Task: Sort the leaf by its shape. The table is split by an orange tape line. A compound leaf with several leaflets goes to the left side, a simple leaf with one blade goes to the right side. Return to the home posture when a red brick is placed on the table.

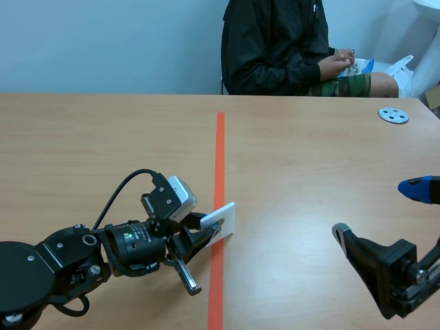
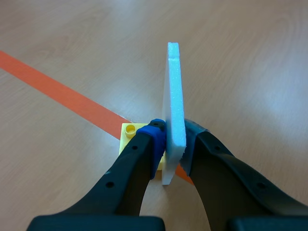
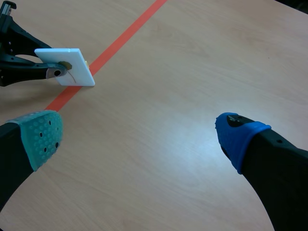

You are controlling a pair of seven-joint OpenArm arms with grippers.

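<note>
While left end effector (image 2: 174,134) pinches a flat white foam card (image 2: 173,86), right end effector (image 3: 139,132) gapes

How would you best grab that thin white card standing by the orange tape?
Pinch the white foam card by its two flat faces, low down, coming edge-on, as the left end effector does. It stands on edge, thin, a yellow block at its base; broad faces give most contact.

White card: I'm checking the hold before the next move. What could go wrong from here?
The left tool grips the white card by one end only, so it might tilt or slip. It is right at the orange tape line; released here, it could land on neither side clearly.
</note>
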